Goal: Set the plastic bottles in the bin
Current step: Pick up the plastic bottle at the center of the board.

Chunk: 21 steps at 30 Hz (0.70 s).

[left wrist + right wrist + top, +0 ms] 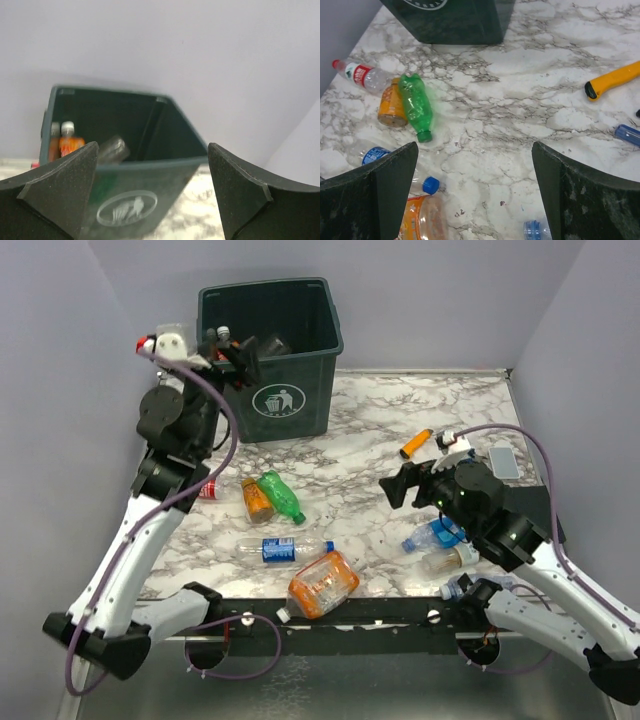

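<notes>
The dark green bin stands at the back left. My left gripper hovers open at its near left rim with nothing between the fingers; in the left wrist view the left gripper faces the bin, where an orange bottle and a clear bottle lie inside. On the table lie a green bottle, a small orange bottle, a red-labelled bottle, a blue-labelled bottle and a large orange bottle. My right gripper hangs open over bare marble, right of them.
A yellow-handled tool lies at the back right, also in the right wrist view as the yellow-handled tool. More bottles with blue caps lie under my right arm. A grey block sits near the right wall. Walls close in on three sides.
</notes>
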Available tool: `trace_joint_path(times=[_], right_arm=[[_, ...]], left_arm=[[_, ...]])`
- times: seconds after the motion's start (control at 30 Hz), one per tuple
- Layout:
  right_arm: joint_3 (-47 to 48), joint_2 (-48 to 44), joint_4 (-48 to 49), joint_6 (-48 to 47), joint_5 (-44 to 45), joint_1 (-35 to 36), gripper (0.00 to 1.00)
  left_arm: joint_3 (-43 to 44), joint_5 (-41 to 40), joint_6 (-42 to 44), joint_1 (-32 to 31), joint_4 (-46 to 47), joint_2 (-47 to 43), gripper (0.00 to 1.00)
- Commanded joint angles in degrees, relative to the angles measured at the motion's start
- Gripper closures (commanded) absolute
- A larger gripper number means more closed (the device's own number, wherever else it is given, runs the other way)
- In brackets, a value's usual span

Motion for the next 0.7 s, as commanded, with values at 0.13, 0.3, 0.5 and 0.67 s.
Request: trace_joint_path(times=[0.13,0.3,0.5,0.67], right_arm=[[4.8,11.1,-10.0,8.2,12.5,0.2,0.0],[4.4,16.9,-14.9,20.0,17.4,-0.5,0.0],[-0.8,15.6,-15.5,32.2,15.5,-3.0,0.0],[-2.5,13.6,-20.3,38.8,17.9,-6.5,0.0]], left_arm=[[-23.6,9.2,-11.3,-0.4,-16.9,-14.8,0.09],[-35.3,15.5,-19.7,-1.0,-16.0,-19.7,0.09],[-37.3,21.9,-16.6,-4.3,-14.3,-17.8,0.09],[-37.3,19.6,-14.2,-6.5,-11.1,-15.1,0.08]])
